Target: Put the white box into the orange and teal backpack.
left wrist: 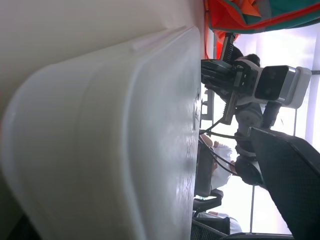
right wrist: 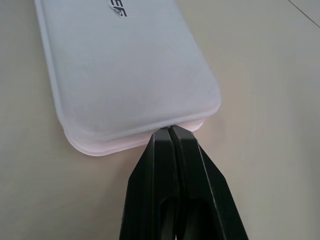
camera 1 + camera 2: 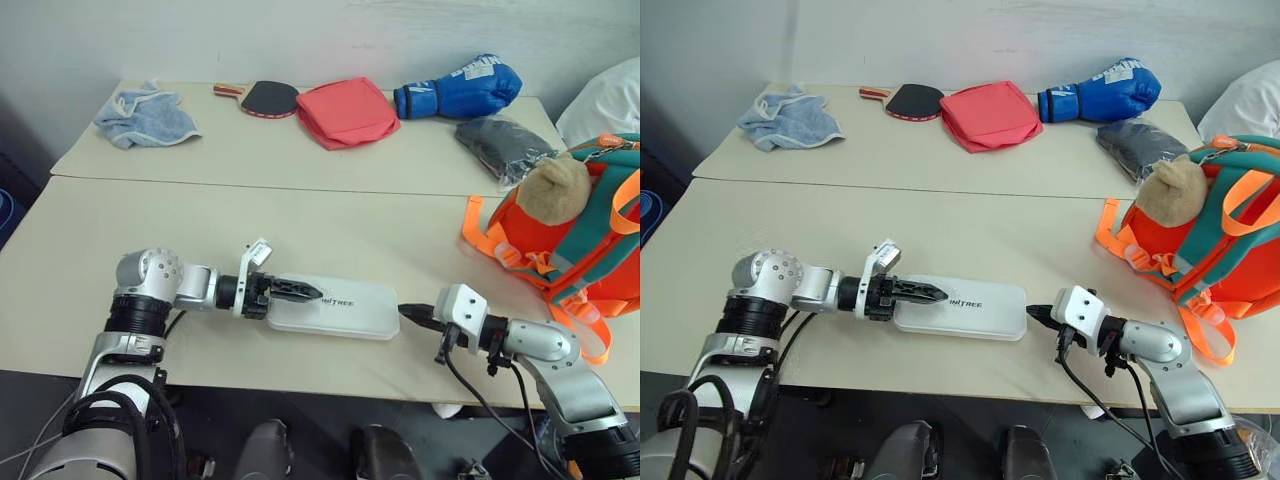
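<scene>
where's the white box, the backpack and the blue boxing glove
white box (image 3: 345, 308): left eye view, middle of its top face
orange and teal backpack (image 3: 560, 255): left eye view, orange front panel
blue boxing glove (image 3: 465, 88): left eye view, middle of the glove

2 beige tables (image 3: 330, 215) pushed together edge to edge, seam running straight across between them. Plain pale wall (image 3: 300, 35) just behind the far table, evenly lit, no hard shadows. Dark floor (image 3: 300, 420) below the near table's front edge. Dim gap at the far left, beside the tables. Bright white light beyond the table edge in the left wrist view.
</scene>
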Available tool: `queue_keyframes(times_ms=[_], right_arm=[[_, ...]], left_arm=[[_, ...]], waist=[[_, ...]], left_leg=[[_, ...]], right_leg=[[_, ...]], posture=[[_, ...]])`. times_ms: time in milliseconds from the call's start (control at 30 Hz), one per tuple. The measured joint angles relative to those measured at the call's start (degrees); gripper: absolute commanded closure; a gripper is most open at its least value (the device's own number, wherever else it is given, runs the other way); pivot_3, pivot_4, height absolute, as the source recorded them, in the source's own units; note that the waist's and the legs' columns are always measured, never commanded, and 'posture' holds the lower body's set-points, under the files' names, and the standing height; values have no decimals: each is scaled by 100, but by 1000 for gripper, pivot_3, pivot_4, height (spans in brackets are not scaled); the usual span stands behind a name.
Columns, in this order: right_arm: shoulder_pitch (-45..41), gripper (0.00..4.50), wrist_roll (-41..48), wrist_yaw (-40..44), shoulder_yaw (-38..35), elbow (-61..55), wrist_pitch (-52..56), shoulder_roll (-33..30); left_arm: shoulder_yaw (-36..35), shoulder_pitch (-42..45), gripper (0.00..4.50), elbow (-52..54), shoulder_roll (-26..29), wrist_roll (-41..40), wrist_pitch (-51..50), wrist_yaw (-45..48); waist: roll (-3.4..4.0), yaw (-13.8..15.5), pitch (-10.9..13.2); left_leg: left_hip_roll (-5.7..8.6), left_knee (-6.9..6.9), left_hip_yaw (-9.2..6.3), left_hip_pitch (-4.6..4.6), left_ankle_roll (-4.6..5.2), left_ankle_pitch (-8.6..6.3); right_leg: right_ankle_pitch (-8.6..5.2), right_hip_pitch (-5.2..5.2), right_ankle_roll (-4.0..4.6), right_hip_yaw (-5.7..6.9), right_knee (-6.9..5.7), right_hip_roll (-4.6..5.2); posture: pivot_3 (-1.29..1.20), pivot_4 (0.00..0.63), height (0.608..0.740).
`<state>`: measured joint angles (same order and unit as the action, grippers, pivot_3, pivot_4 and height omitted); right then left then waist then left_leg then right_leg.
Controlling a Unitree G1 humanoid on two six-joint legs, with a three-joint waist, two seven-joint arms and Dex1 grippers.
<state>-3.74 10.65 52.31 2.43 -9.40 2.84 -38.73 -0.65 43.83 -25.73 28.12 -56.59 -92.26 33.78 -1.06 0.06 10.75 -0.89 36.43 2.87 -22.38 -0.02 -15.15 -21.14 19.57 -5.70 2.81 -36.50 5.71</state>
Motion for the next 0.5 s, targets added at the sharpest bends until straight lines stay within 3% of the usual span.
queue_keyframes(times_ms=[267, 367, 500], right_arm=[[372, 4500, 45, -27, -87, -74, -11, 8], [848, 4333, 449, -85, -398, -447, 152, 76], [1737, 3269, 1179, -212, -1141, -1213, 610, 93]], left_arm=[[229, -111, 3093, -1, 110, -879, -11, -312], [40, -140, 3286, 17, 20, -942, -12, -516], [-447, -457, 3286, 533, 36, -826, 376, -410]], waist=[[0, -13, 0], [0, 14, 0], [-3, 9, 2]], left_leg=[[-3, -3, 0, 0, -6, 3], [-1, -3, -1, -2, -6, 3], [-4, -11, -2, -1, -8, 3]], right_leg=[[0, 0, 0, -1, 2, -5], [0, 1, 0, 0, 6, -3], [0, -2, 0, 1, 10, -6]], posture=[[0, 150, 740], [0, 150, 740], [0, 150, 740]])
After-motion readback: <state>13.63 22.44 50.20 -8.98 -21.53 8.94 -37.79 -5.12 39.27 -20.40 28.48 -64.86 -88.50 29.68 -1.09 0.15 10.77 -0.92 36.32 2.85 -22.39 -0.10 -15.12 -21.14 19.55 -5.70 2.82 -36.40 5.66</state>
